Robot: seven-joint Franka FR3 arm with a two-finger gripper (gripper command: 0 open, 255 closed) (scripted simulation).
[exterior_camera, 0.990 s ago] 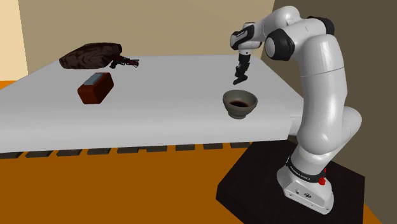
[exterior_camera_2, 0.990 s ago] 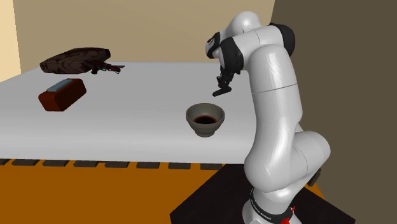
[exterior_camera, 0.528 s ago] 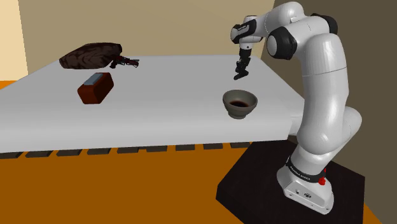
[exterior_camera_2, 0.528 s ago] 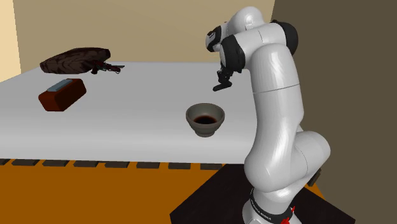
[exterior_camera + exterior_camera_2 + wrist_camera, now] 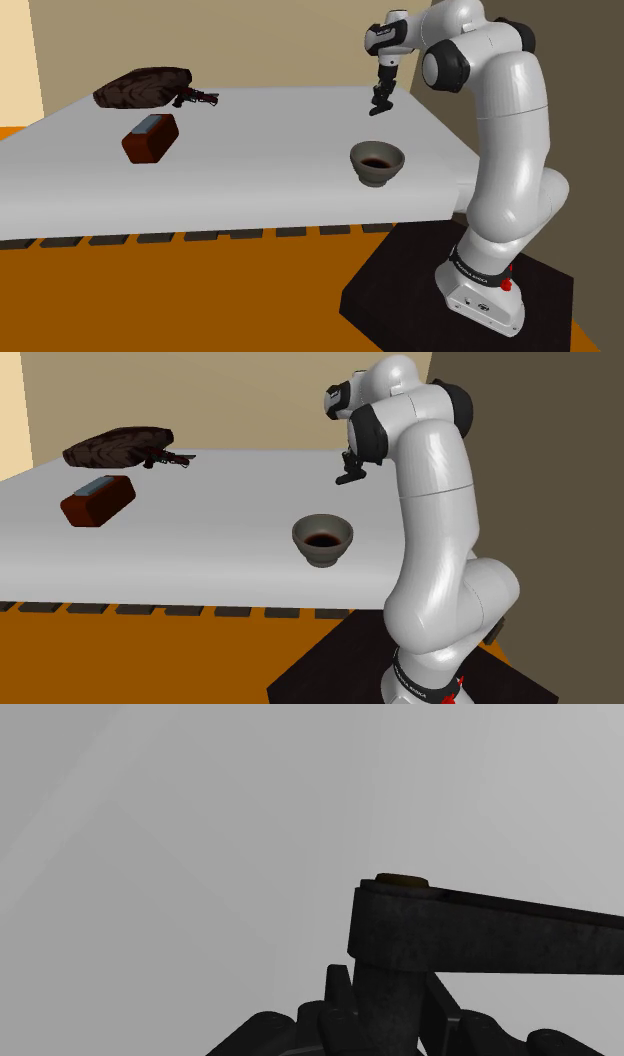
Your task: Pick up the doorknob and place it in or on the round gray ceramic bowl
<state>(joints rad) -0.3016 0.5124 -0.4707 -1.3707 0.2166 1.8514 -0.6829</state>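
My black gripper (image 5: 378, 106) hangs in the air above the white table (image 5: 250, 175), higher than the round grey bowl (image 5: 377, 177) and a little beyond it. It is shut on the doorknob (image 5: 470, 939), a dark lever handle with a brass-coloured cap; its stem is clasped between the fingers (image 5: 338, 992) and the lever juts out sideways. In the second exterior view the gripper (image 5: 348, 476) is up and to the right of the bowl (image 5: 322, 554). The bowl is upright near the table's front edge, and its inside is dark reddish.
A red-brown box (image 5: 150, 138) lies at the shoulder view's left. Behind it sit a dark brown lumpy bag (image 5: 143, 87) and a small dark object (image 5: 196, 97). The black stand (image 5: 400, 290) is on the orange floor. A dark wall (image 5: 540, 472) rises behind the arm.
The gripper, still shut on the doorknob, has risen steadily above the table and drifted slightly away from the bowl. Nothing else has moved.
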